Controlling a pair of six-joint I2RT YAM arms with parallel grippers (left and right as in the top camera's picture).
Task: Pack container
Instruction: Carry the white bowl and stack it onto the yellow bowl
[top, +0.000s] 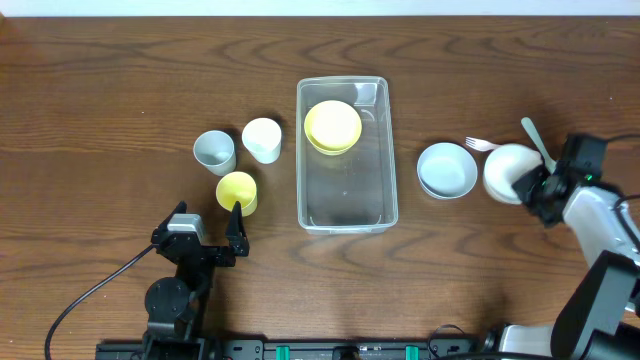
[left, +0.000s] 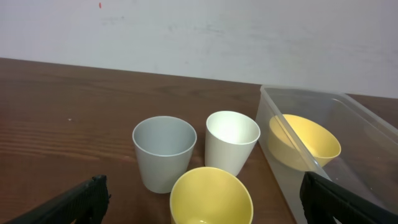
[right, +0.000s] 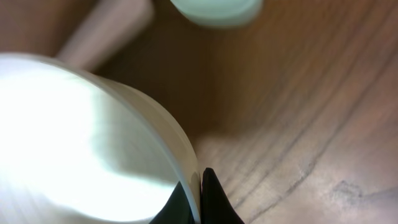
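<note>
In the overhead view, the container (top: 346, 195) is seen at the middle of the table (top: 100, 90), its long sides running from the near edge toward the far edge. One yellow bowl (top: 333, 127) is already lodged in its far end, and the rest of its floor is bare. Toward the left edge three cups are left unpacked: a grey-blue cup (top: 214, 151), a white cup (top: 262, 139) and, closer to the near edge, a yellow cup (top: 237, 191). Toward the right edge a grey-blue bowl (top: 447, 169), a white bowl (top: 510, 170), a pink fork (top: 480, 144) and a green utensil (top: 536, 142) also lie outside. The task is therefore judged barely begun. The left tool (top: 208, 213) is held spread wide and empty just short of the yellow cup. The right tool (top: 541, 186) is set at the white bowl's rim.

In the left wrist view, what cannot be judged from above is supplied. All three cups are shown upright and none nested, and the yellow bowl is seen through the container's clear wall. The right-hand items are not shown.

In the right wrist view, the pinch is confirmed: the fingers are closed on the white bowl's wall, one inside and one outside. Whether the bowl is lifted cannot be told, and the container is out of frame.
</note>
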